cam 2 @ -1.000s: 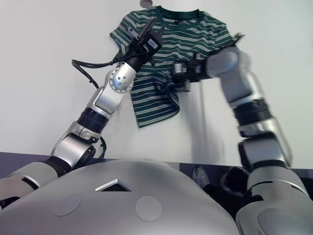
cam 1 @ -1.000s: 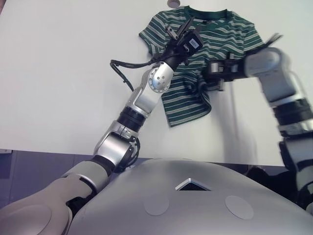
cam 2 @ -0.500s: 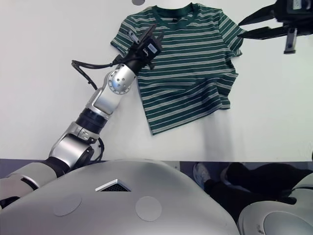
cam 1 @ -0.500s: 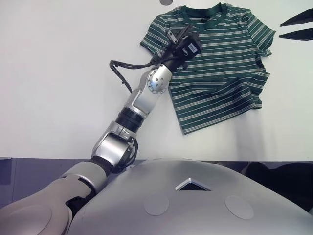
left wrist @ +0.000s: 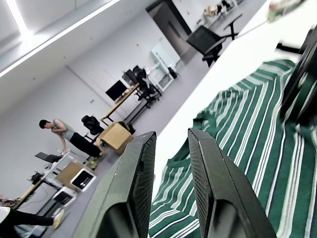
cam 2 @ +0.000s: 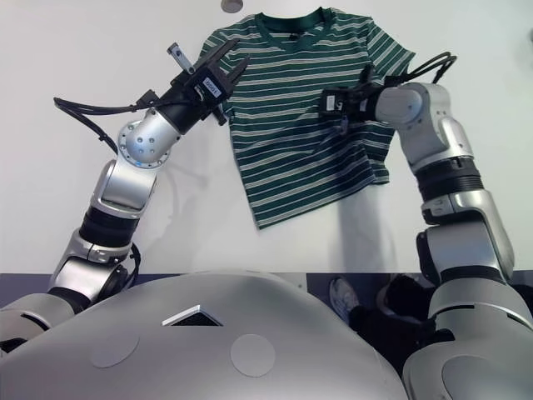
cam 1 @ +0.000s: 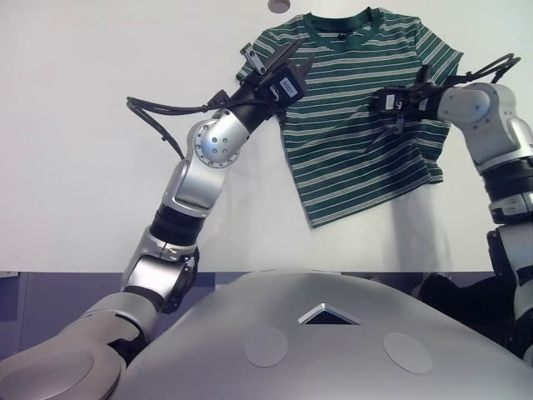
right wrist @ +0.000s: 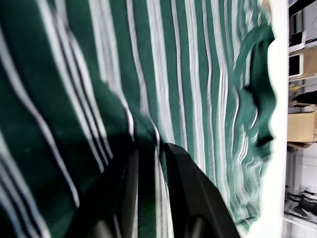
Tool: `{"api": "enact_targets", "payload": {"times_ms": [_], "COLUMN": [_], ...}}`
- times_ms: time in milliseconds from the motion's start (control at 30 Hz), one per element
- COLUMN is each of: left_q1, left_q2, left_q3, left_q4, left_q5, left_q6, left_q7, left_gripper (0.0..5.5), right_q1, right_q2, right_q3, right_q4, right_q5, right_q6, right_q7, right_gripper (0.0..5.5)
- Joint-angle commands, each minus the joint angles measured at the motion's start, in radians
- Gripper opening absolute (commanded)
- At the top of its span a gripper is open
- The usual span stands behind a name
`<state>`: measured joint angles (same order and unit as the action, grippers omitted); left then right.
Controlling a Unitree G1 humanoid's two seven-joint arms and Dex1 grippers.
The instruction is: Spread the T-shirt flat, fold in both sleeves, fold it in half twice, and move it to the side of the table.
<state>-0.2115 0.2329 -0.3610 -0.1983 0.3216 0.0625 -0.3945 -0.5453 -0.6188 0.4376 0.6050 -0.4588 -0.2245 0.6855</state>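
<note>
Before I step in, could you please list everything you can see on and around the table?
T-shirt: one, dark green with white stripes, lying mostly flat on the far part of the table, collar away from the robot.
Table: one, white, under the T-shirt.
Small round object: one, grey, at the table's far edge near the collar.
Cardboard boxes: at least two, brown, in the room behind.
Office chairs: several, black, in the room behind.
Left end effector: one, black, open, above the T-shirt's sleeve on the robot's left.
Right end effector: one, black, at the T-shirt's chest.
</note>
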Motion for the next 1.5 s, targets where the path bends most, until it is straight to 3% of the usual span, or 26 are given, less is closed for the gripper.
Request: {"api": "enact_targets", "payload": {"times_ms": [33, 100, 300, 433, 533, 633, 867, 1067, 1333, 1500], "left_q1": [0.001, 0.029, 0.07, 0.189, 0.238, 0.226, 0.288, 0.293, 0.134, 0.135], "left_q2": [0.055, 0.079, 0.104, -0.012, -0.063, -0.034, 0.098, 0.423, 0.707, 0.783], "left_q3": [-0.006, -0.026, -0.031, 0.022, 0.011, -0.095, -0.301, -0.436, -0.434, -0.432], "left_q4": [-0.036, -0.045, -0.049, -0.131, -0.134, -0.077, -0.03, -0.08, 0.004, 0.029], "left_q5": [-0.023, -0.036, -0.081, -0.384, -0.463, -0.362, -0.254, -0.048, 0.237, 0.259], "left_q6": [0.023, 0.019, 0.013, 0.107, 0.164, 0.229, 0.295, 0.191, -0.145, -0.229], "left_q7": [-0.084, -0.127, -0.17, -0.201, -0.171, -0.165, -0.277, -0.452, -0.554, -0.599], "left_gripper": [1.18, 1.18, 1.18, 1.18, 1.18, 1.18, 1.18, 1.18, 1.18, 1.18], "right_q1": [-0.072, -0.061, 0.117, 0.275, 0.35, 0.284, 0.221, 0.221, 0.33, 0.482], "right_q2": [0.128, 0.091, -0.211, -0.353, -0.383, -0.297, -0.205, -0.224, -0.359, -0.469], "right_q3": [0.065, 0.034, -0.162, -0.309, -0.356, -0.384, -0.402, -0.4, -0.342, -0.353], "right_q4": [0.183, 0.112, -0.421, -0.613, -0.602, -0.503, -0.47, -0.497, -0.54, -0.65], "right_q5": [-0.082, -0.03, 0.301, 0.554, 0.618, 0.594, 0.585, 0.571, 0.485, 0.564], "right_q6": [-0.028, -0.043, 0.074, 0.193, 0.211, 0.179, 0.147, 0.15, 0.056, 0.147], "right_q7": [-0.128, -0.07, 0.347, 0.534, 0.577, 0.46, 0.328, 0.334, 0.477, 0.631], "right_gripper": [0.98, 0.98, 0.98, 0.98, 0.98, 0.98, 0.98, 0.98, 0.98, 0.98]}}
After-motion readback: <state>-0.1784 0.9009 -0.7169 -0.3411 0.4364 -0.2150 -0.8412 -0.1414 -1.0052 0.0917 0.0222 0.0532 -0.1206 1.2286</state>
